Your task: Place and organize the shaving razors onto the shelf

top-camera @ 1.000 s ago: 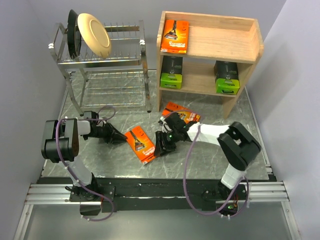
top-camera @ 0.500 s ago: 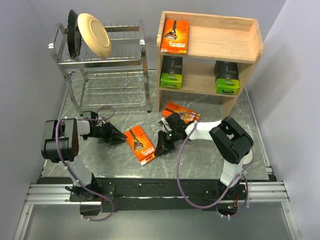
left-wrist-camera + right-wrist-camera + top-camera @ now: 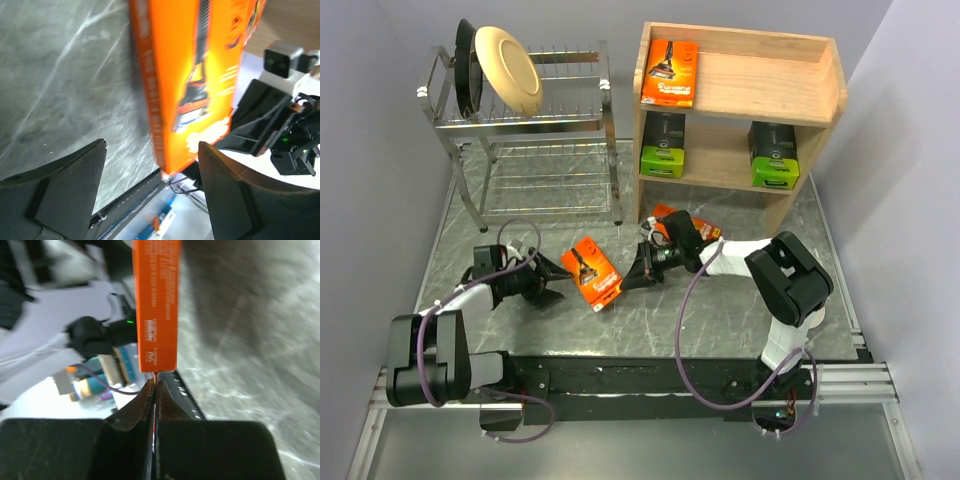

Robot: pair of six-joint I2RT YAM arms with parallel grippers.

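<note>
An orange razor pack (image 3: 591, 272) is held tilted above the table between my two grippers. My right gripper (image 3: 636, 273) is shut on the thin tab at its right end; in the right wrist view the pack (image 3: 156, 305) shows edge-on above the shut gripper (image 3: 155, 386). My left gripper (image 3: 553, 284) is open at its left end, and the pack (image 3: 195, 75) hangs just past the spread fingers (image 3: 75, 185) without touching them. Another orange pack (image 3: 698, 229) lies under the right arm. The wooden shelf (image 3: 775, 95) holds one orange pack (image 3: 670, 72) on top and two black packs (image 3: 662, 145) (image 3: 772, 155) below.
A chrome dish rack (image 3: 535, 130) with plates (image 3: 505, 68) stands at the back left, close beside the shelf. The black rail (image 3: 620, 375) with the arm bases runs along the near edge. Grey walls close in both sides.
The right gripper has shut on the pack's end and raised it off the table. The left gripper has opened, and the left arm's upper part has swung toward the near rail.
</note>
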